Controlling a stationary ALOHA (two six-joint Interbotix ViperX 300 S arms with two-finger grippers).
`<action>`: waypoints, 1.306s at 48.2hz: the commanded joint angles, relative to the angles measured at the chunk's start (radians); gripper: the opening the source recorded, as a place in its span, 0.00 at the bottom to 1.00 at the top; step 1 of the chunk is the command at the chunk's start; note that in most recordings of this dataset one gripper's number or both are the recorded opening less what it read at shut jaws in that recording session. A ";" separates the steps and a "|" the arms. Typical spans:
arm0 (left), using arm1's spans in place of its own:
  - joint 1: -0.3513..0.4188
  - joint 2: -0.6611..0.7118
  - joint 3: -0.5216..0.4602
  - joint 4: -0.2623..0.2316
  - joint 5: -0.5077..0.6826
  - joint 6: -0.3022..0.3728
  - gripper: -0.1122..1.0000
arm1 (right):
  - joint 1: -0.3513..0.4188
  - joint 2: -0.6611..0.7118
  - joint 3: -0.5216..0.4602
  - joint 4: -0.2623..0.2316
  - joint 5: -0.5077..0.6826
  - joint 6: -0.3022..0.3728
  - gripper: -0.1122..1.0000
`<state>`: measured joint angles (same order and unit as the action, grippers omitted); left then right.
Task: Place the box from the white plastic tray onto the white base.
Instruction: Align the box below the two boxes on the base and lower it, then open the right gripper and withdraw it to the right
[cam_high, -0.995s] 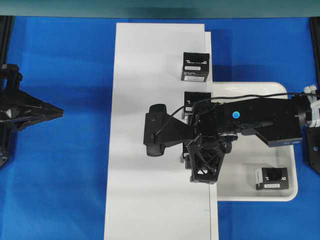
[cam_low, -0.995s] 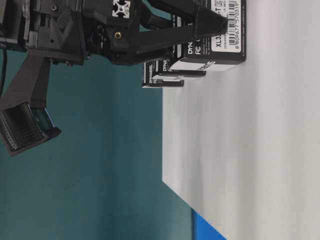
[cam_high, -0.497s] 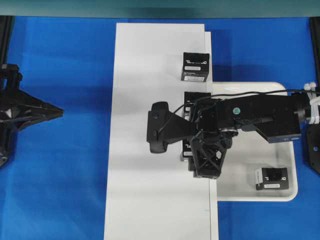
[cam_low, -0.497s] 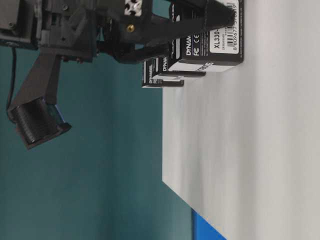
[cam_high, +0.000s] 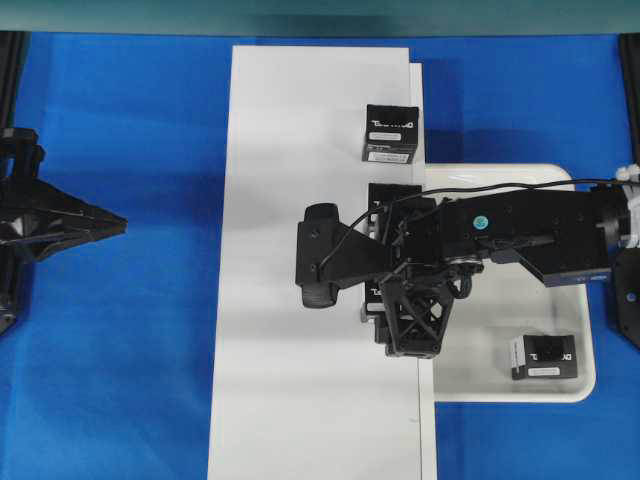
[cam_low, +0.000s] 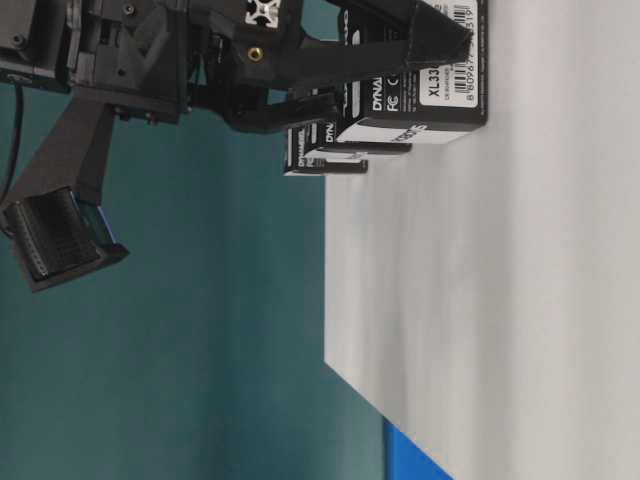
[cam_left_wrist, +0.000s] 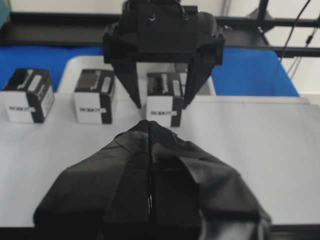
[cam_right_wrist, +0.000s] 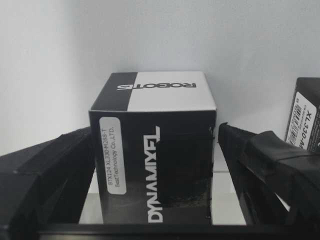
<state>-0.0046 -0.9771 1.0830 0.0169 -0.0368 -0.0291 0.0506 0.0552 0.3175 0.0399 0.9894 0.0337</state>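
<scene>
Three black boxes stand in a row along the right edge of the white base (cam_high: 300, 150): one far (cam_high: 390, 133), one in the middle (cam_high: 384, 195), and the nearest box (cam_right_wrist: 155, 150) between the fingers of my right gripper (cam_right_wrist: 155, 132). That gripper is open, and a thin gap shows beside its right finger (cam_right_wrist: 260, 165). The box rests on the base (cam_right_wrist: 150, 40). The white plastic tray (cam_high: 560, 388) lies to the right. My left gripper (cam_left_wrist: 150, 127) is shut on nothing, hanging far left (cam_high: 110, 225) and facing the row (cam_left_wrist: 164, 97).
One black box with a white end label (cam_high: 542, 357) lies in the tray's near right corner. Blue cloth (cam_high: 120, 350) covers the table around the base. The right arm (cam_high: 520, 235) stretches across the tray.
My right jaws have spread apart from the box, which stays standing on the base. The right wrist has shifted slightly. The left arm has not moved.
</scene>
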 joint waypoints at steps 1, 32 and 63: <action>0.002 0.008 -0.023 0.002 -0.006 -0.002 0.04 | 0.003 -0.008 -0.006 0.003 -0.006 0.002 0.99; -0.002 0.003 -0.014 0.000 -0.002 -0.066 0.04 | -0.005 -0.129 -0.006 0.005 -0.041 0.008 0.99; -0.026 0.011 -0.023 0.002 -0.009 -0.117 0.04 | -0.005 -0.472 0.100 -0.018 -0.051 -0.008 0.99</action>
<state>-0.0261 -0.9741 1.0845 0.0153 -0.0337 -0.1427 0.0476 -0.3697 0.4034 0.0276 0.9511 0.0276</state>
